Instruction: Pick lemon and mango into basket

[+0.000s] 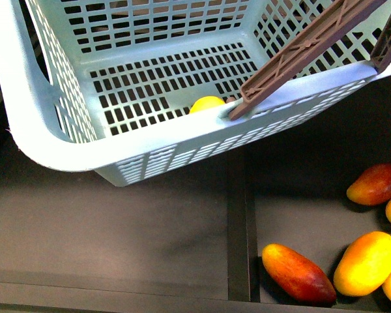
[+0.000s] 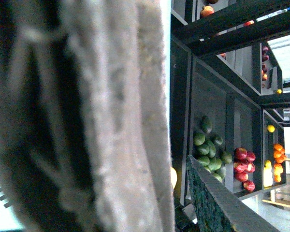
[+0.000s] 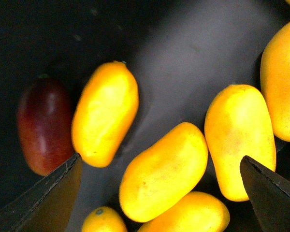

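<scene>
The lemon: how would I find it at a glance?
Find the big pale aqua basket filling the top of the front view. Just behind its near rim, beside the hinge of the brown handle, a small bright-yellow lemon peeks up. It is the only fruit seen inside; the larger mangoes lie outside on the dark shelf.

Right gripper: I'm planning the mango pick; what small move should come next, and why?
Probably lower the right gripper straight onto the yellow-orange oval mango centred between its open jaws. The small yellow lemon already lies in the pale aqua slotted plastic basket; no mango shows there.
</scene>
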